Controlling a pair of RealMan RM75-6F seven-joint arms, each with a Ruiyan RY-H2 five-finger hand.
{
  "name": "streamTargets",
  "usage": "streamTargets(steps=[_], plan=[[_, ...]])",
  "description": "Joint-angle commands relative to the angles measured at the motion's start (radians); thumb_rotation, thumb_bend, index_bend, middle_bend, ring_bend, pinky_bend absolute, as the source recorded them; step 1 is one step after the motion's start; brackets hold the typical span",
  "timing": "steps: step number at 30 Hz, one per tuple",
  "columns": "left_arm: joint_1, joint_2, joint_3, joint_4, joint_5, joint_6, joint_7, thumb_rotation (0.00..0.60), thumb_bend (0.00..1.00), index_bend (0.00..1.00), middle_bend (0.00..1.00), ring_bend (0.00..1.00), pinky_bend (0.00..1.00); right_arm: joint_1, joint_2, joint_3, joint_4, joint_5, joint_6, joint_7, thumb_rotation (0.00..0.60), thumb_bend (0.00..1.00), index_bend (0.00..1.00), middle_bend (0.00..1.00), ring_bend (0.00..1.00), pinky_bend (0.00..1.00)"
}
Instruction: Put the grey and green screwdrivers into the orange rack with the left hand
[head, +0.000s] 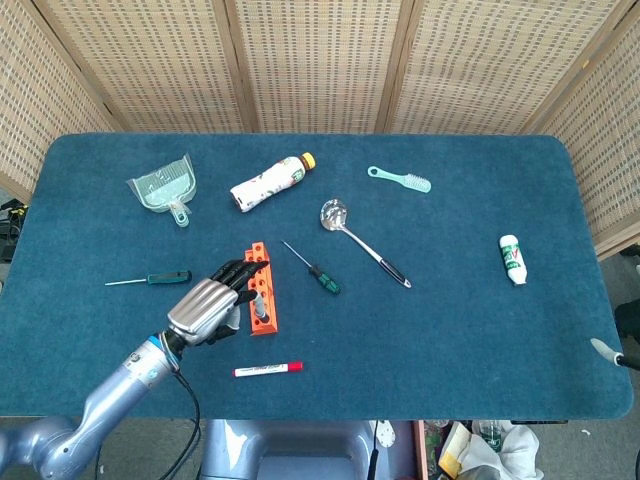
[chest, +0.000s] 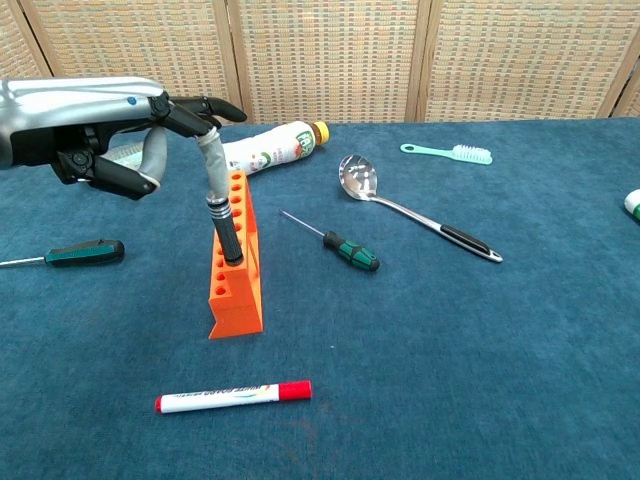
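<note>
The left hand (chest: 110, 140) pushes a finger against the grey screwdriver (chest: 222, 225), tilted in the orange rack (chest: 237, 290).

Staged test bench: blue-carpeted table (head: 480, 340), wicker screens (head: 320, 60) behind

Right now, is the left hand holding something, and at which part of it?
No. The left hand only pushes a finger against the grey screwdriver at the top of its handle; the lower end stands tilted in the orange rack.
</note>
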Motion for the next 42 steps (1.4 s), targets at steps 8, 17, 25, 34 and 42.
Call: streamTargets(steps=[8,17,25,34,42], plan=[[0.06,0.048,-0.032,0.008,0.1,0.113,-0.127,0.6,0.61,0.24,0.0,0.0,0.0,0.001,-0.001,0.0,0.0,0.0,-0.002,-0.002,0.6,0.0,0.02,0.0,0.0,0.0],[0.058,0.016,-0.02,0.137,-0.208,0.137,0.191,0.6,0.0,0.13,0.0,0.0,0.0,0.0,-0.001,-0.002,-0.004,-0.005,0.002,-0.006,0.6,0.0,0.02,0.0,0.0,0.0],[0.048,-0.122,-0.025,0.406,-0.327,0.067,0.132,0.6,0.0,0.21,0.0,0.0,0.0,0.004,-0.004,-0.002,-0.003,0.0,-0.007,-0.014,0.6,0.0,0.02,0.0,0.0,0.0],[0.043,-0.208,-0.023,0.593,-0.318,-0.02,0.042,0.6,0.0,0.34,0.0,0.0,0.0,0.009,-0.008,0.0,-0.001,0.007,-0.017,-0.023,0.6,0.0,0.02,0.0,0.0,0.0],[0.048,-0.27,-0.029,0.713,-0.302,-0.05,-0.014,0.6,0.01,0.4,0.0,0.0,0.0,0.01,-0.01,-0.002,-0.002,0.006,-0.018,-0.03,0.6,0.0,0.02,0.0,0.0,0.0]])
